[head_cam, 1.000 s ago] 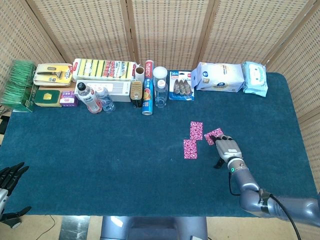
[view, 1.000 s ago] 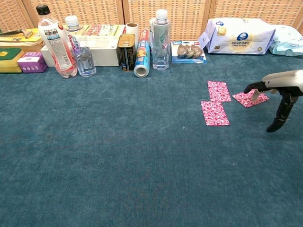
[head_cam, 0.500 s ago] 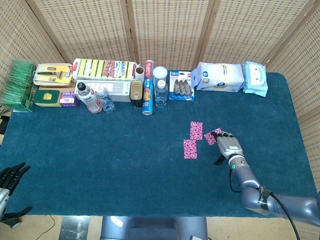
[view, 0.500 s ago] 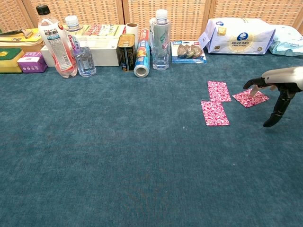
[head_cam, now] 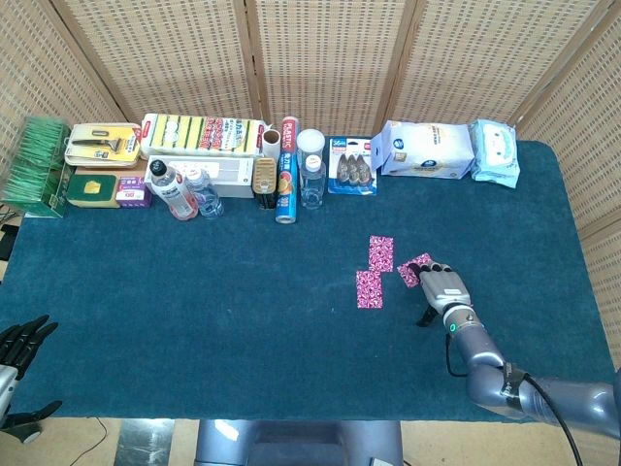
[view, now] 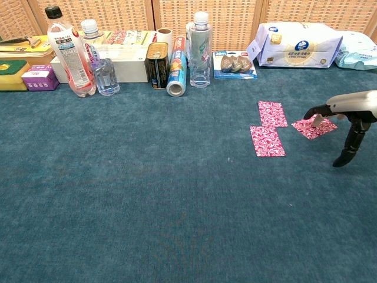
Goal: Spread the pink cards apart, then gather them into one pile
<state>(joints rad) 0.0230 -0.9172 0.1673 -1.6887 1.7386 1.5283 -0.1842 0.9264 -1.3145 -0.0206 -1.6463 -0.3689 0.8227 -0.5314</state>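
Observation:
Three pink patterned cards lie flat on the blue cloth, right of centre. One card [head_cam: 381, 252] [view: 271, 113] is farthest from me, and a second card [head_cam: 369, 288] [view: 267, 140] lies just in front of it, nearly touching. The third card [head_cam: 412, 269] [view: 312, 127] lies apart to their right, tilted. My right hand [head_cam: 442, 289] [view: 352, 113] hovers over that card with its fingertips [view: 316, 114] pressing near the card's middle and its thumb pointing down at the cloth. My left hand [head_cam: 19, 340] hovers at the table's near left corner, fingers spread, holding nothing.
A row of goods lines the far edge: bottles [view: 69, 52], a can [view: 157, 65], a foil roll [view: 176, 73], a clear jar [view: 199, 50], a blister pack [view: 234, 63], wipe packs [view: 297, 44] and boxes [head_cam: 202, 134]. Bare blue cloth [view: 147, 194] lies in front.
My right hand drew back slightly toward me, and the tilted card under its fingertips slid a little the same way, away from the other two. The left hand stayed still.

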